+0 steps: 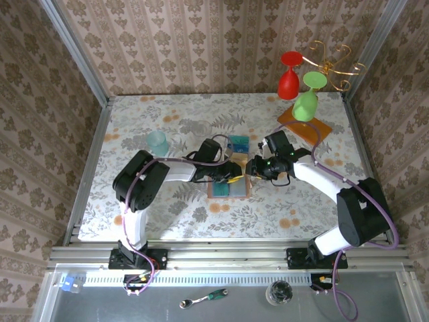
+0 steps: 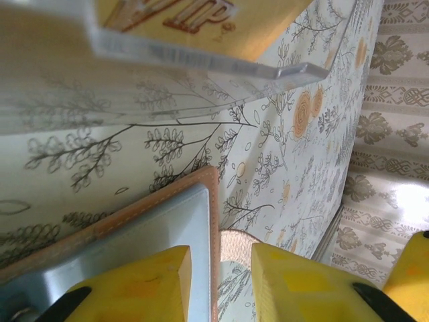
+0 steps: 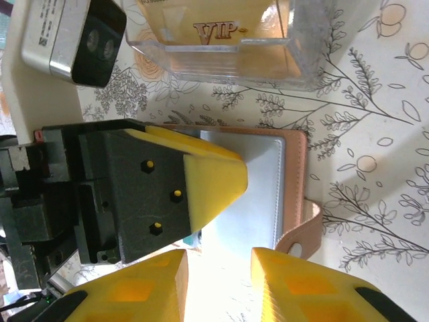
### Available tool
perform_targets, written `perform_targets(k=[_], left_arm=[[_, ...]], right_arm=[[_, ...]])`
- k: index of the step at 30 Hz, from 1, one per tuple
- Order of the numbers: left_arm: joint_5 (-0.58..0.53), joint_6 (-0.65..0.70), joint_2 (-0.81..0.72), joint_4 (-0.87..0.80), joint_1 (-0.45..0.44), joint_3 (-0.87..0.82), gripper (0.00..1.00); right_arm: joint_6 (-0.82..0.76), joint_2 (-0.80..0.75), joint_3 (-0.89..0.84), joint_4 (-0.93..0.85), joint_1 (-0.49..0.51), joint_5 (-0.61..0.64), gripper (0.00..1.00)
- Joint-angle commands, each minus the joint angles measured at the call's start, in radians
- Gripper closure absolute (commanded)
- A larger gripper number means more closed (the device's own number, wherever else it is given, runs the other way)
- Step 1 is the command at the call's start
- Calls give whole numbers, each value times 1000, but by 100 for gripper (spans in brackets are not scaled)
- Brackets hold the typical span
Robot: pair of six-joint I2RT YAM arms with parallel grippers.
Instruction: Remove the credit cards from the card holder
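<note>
Floral-printed cloth covers the desk (image 1: pixel 163 196), and near its middle the flat tan-brown leather-like card holder (image 3: pixel 261 181) lies open with its grey-blue inner face up and its tan closing strap (image 3: pixel 303 235) flopped off one edge. The holder looks thin, limp and light, so I judge it would slide or lift along with any card pulled from it. It probably needs pinning flat while a card is drawn out by its exposed short edge. The cards themselves seem stiff, slick and too thin to pinch from the flat. The left end effector (image 2: pixel 220 260) has its yellow fingers narrowly parted with nothing seen between them. One finger (image 3: pixel 208 181) sits over the holder's inner face, seemingly pressing on it. The right end effector (image 3: pixel 218 261) hovers just beside the strap edge, also narrowly parted and gripping nothing I can see. Just beyond the holder, an orange-tan plastic card marked VIP (image 3: pixel 214 23) rests in a clear plastic tray (image 3: pixel 298 64), apart from both end effectors. From above, a blue-teal rectangle (image 1: pixel 238 143) shows at that spot, but I cannot tell whether it is a card.
</note>
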Motion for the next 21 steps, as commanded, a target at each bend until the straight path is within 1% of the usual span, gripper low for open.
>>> perform_targets(k=[1, 14, 18, 21], left_arm=[[3, -3, -80, 18, 26, -47, 70], [-16, 62, -264, -32, 128, -241, 71], [-5, 84, -265, -35, 154, -273, 75], [-9, 116, -257, -63, 164, -278, 80]], right_arm=[[23, 40, 23, 22, 19, -32, 68], [54, 216, 166, 45, 142, -24, 69], [72, 257, 178, 62, 169, -20, 70], [86, 283, 180, 76, 182, -20, 71]])
